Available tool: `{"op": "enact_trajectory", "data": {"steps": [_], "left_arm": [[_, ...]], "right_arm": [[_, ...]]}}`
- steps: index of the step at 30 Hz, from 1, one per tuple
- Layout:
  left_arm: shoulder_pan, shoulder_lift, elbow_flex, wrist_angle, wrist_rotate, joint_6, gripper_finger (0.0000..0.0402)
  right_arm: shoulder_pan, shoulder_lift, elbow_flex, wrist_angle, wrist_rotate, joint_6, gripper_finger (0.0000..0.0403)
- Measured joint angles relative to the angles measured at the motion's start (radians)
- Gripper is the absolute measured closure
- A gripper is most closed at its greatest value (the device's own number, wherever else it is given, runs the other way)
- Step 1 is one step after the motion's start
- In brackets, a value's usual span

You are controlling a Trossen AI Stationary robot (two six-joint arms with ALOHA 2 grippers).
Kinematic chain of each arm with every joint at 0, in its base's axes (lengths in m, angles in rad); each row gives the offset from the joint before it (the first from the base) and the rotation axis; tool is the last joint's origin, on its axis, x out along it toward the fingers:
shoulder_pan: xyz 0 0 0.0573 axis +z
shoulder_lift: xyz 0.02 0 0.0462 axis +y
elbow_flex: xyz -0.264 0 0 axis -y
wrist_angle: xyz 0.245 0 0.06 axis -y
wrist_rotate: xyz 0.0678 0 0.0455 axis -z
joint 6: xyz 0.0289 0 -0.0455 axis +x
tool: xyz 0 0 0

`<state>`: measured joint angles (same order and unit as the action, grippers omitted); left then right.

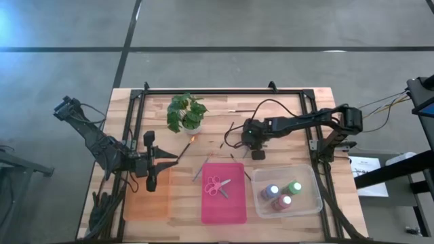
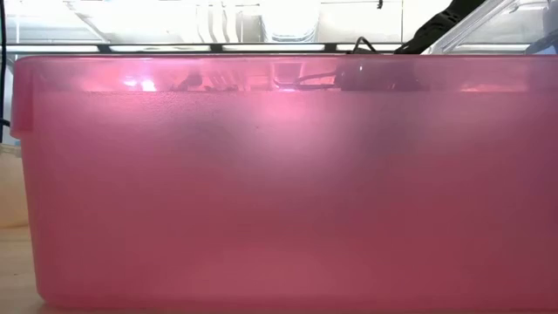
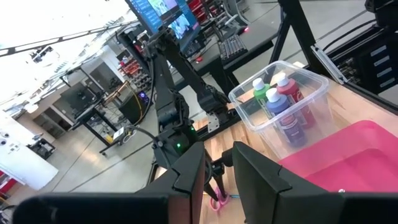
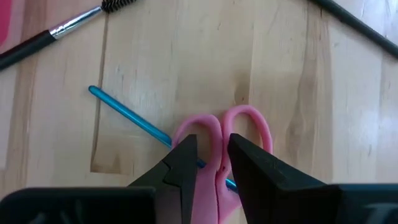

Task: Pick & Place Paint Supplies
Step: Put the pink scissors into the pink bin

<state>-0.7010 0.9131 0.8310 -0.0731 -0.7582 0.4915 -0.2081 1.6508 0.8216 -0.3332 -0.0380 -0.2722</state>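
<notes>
Pink-handled scissors point(image 4: 221, 140) lie flat on the wood, crossing a thin blue brush point(image 4: 124, 112). My right gripper point(image 1: 256, 150) point(image 4: 211, 163) points down onto their handles. A second pair of scissors point(image 1: 218, 186) lies in the pink bin point(image 1: 237, 210). Three paint bottles point(image 1: 283, 193) point(image 3: 280, 102) stand in the clear bin point(image 1: 315, 196). Dark-handled brushes point(image 1: 229, 133) lie scattered on the table, and one point(image 1: 184, 150) lies just beyond my left gripper point(image 1: 166, 160) point(image 3: 217, 174). That gripper hovers level near the orange bin point(image 1: 146, 200), fingers slightly apart with nothing between them. My right gripper comes from above, pointing down, onto the scissors' handles where the two pink loops meet point(image 4: 219, 146). The inner rims of the loops sit between its fingers point(image 4: 183, 165). The scissors lie flat on the table; the fingers hide their blades.
A green potted plant point(image 1: 186, 112) stands at the far left of the work area. The black frame rail point(image 1: 224, 91) runs along the far edge. The pink bin's wall point(image 2: 279, 192) fills the low view. A dark brush point(image 4: 56, 34) lies near the scissors.
</notes>
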Motion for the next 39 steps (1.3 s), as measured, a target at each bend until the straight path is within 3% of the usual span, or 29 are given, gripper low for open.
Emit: {"op": "enact_trajectory", "data": {"steps": [11,39], "left_arm": [[0.000,0.000,0.000,-0.007,0.000,-0.001,0.0311],[0.003,0.000,0.000,-0.029,0.031,-0.002,0.0311]], "right_arm": [[0.000,-0.052,-0.002,0.019,-0.012,-0.008,0.0313],[-0.019,-0.011,-0.011,0.053,0.007,-0.061,0.0313]]}}
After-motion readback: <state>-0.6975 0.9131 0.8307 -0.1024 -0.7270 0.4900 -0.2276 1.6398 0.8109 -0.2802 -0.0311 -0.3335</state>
